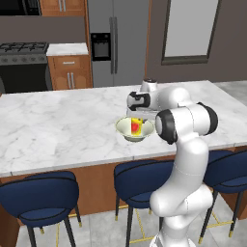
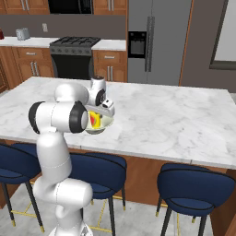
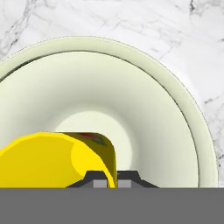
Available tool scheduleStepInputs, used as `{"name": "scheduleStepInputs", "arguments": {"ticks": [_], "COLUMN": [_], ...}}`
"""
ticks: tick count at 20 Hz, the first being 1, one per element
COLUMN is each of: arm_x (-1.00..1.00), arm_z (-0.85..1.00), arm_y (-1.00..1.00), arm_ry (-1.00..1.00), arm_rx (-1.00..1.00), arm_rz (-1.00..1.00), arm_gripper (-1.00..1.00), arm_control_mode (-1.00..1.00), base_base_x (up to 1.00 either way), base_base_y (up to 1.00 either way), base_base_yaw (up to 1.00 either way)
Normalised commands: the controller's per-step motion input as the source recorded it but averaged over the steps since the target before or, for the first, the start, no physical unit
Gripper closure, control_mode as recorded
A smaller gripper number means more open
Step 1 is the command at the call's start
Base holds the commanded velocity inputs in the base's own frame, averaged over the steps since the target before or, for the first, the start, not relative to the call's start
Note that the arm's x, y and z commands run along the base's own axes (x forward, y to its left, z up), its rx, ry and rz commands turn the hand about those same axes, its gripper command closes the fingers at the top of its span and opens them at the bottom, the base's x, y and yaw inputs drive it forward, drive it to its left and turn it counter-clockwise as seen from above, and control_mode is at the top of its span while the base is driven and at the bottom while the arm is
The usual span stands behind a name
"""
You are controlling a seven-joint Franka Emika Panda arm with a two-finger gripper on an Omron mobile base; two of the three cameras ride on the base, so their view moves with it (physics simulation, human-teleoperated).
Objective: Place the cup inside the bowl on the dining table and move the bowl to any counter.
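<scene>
gripper (image 3: 112, 180) pinching cup (image 3: 57, 159) rim over bowl (image 3: 144, 109)

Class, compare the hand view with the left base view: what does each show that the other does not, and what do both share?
Hand view alone: the fingertips clamped on the cup's wall, over the bowl's inner floor.
Left base view alone: the robot arm, navy stools, fridge, stove.
Both: yellow cup, pale bowl, marble dining table.
</scene>
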Motion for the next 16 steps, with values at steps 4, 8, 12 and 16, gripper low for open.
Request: {"name": "scheduleStepInputs", "arguments": {"ticks": [4, 8, 12, 16], "arm_x": [0.00, 0.00, 0.00, 0.00], "arm_z": [-0.16, -0.18, -0.13, -0.03], "arm_y": [0.00, 0.00, 0.00, 0.00], "arm_ry": [0.00, 0.00, 0.00, 0.00], "arm_rx": [0.00, 0.00, 0.00, 0.00], "arm_rz": [0.00, 0.00, 0.00, 0.00], "arm_gripper": [1.00, 1.00, 1.00, 1.00], "arm_control_mode": [-1.00, -1.00, -1.00, -1.00], "base_base_x": [0.00, 0.00, 0.00, 0.00], "base_base_y": [0.00, 0.00, 0.00, 0.00], "base_base_yaw": [0.00, 0.00, 0.00, 0.00]}}
